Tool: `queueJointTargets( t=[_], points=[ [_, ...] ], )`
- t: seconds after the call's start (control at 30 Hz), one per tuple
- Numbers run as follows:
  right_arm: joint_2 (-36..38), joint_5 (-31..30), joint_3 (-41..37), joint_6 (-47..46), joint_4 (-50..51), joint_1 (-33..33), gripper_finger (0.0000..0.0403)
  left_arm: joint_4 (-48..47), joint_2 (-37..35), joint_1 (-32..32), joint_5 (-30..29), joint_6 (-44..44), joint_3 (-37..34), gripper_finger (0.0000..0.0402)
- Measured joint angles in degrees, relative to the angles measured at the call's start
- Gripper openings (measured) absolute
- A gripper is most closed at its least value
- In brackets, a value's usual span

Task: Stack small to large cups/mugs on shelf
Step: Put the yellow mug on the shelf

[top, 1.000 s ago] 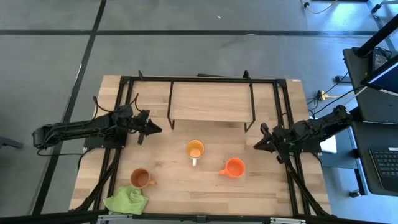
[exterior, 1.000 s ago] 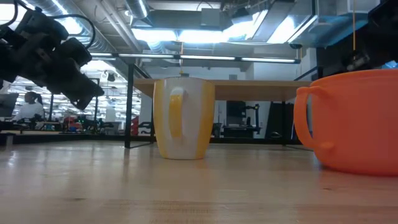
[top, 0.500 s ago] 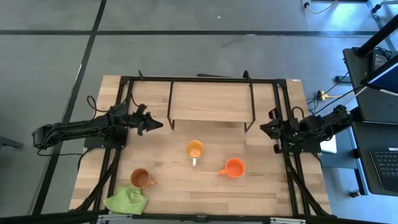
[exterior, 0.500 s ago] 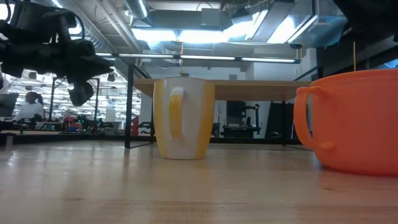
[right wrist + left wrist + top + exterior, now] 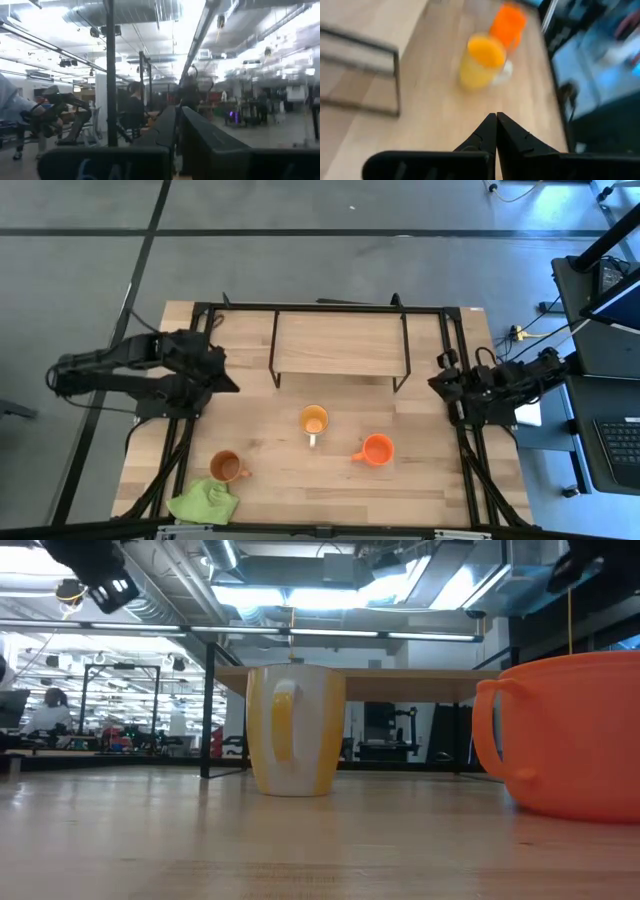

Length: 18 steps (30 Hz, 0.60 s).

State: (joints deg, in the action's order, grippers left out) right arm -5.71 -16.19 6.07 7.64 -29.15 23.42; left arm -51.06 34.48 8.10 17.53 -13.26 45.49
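Observation:
The white mug with a yellow-orange inside stands upright mid-table, in front of the shelf. It also shows in the low view and the left wrist view. The bright orange mug stands to its right and nearer. The brown mug stands at the near left. My left gripper is shut and empty, raised left of the shelf's left legs; its fingertips meet. My right gripper is shut and empty, right of the shelf's right legs.
A lime-green cloth lies crumpled at the near left corner, beside the brown mug. Black frame rails run along both table sides. The shelf's thin black legs stand near my left gripper. People show in the room beyond.
My left gripper has risen and drawn back toward the table's left edge, staying shut. My right gripper has drawn back toward the table's right and far edges. The mugs have not moved.

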Motion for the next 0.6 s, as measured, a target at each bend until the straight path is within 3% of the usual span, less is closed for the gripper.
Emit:
queueJointTargets(
  t=[0.13,0.23,0.4,0.6],
  points=[
    [-3.8,6.7,6.6,8.9,-0.8,0.0,0.0035,-5.6,5.7,-5.8,-1.6,1.0,3.6,0.0001],
    [-8.7,8.3,12.9,12.0,2.1,0.0,0.0035,-9.0,10.0,-11.6,-2.2,0.0,4.1,0.0001],
    [-18.4,4.7,22.6,12.2,13.7,0.0,0.0035,-14.4,15.6,-22.8,-5.7,-6.5,4.1,0.0],
    [-27.4,-3.0,30.9,16.9,14.3,0.0,0.0035,-13.5,17.0,-32.8,-11.5,-13.4,6.5,0.0]
  ],
)
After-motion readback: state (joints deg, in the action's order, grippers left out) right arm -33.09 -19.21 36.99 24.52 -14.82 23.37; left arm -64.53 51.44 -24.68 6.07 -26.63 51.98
